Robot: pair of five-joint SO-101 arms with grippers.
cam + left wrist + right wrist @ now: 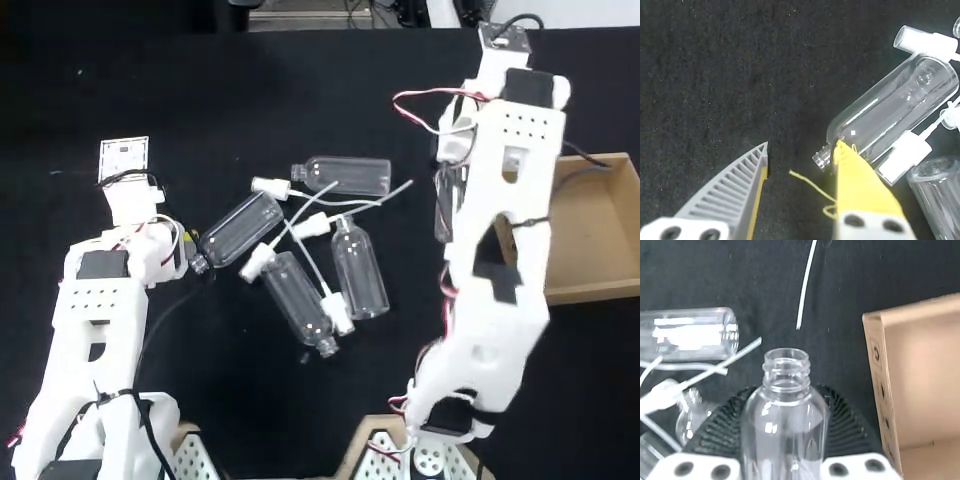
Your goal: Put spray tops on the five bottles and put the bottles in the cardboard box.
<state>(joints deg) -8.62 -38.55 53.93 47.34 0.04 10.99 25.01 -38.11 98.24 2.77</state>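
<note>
The right gripper (787,390) is pinching a clear bottle (785,430) by its body, the threaded neck standing bare and uncapped, just beside the cardboard box (879,375) at the table's right side. The left gripper (802,145) is hanging spread, one finger at the open neck of a lying bottle (895,110). Loose spray tops (268,185) are lying tangled among the mid-table bottles, with bare black cloth (250,100) stretching beyond.

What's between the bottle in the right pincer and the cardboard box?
The gripper's right black finger and a strip of bare table, per the right wrist view.
</note>
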